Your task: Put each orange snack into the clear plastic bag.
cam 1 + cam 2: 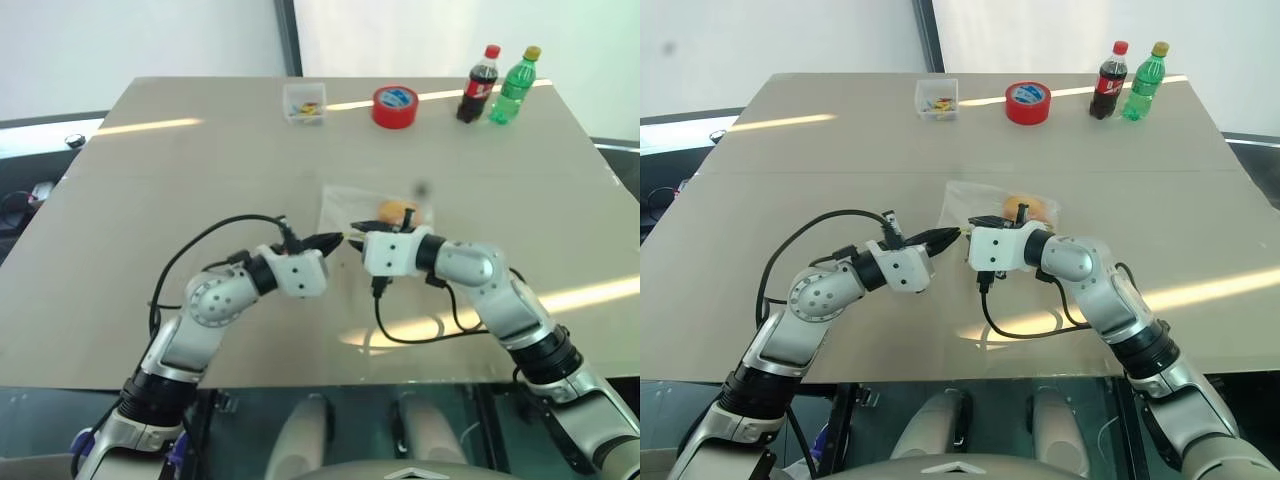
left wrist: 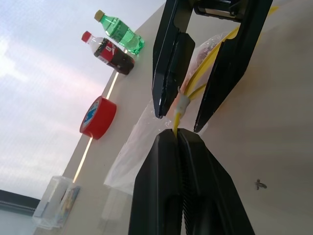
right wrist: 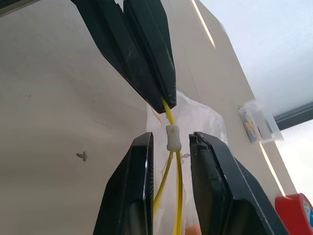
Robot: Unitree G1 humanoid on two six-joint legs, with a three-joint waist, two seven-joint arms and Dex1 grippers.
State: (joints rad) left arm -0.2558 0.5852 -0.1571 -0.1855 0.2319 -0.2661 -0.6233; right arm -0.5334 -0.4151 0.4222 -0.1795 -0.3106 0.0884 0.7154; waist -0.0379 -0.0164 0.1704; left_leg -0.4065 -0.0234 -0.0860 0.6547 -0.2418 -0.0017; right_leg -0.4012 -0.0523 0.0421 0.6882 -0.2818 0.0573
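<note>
Snack (image 1: 1021,209) half hidden behind right end effector (image 3: 170,147), inside bag (image 1: 965,205)

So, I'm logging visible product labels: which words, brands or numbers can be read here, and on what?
None is readable.
Cola bottle: red label, lettering too small.
Green bottle: label blurred.
Red tape roll: blue inner print, illegible.
Small clear box: no legible text.

One snack (image 1: 391,212), one bag (image 1: 340,205), two bottles (image 1: 498,86)
</note>
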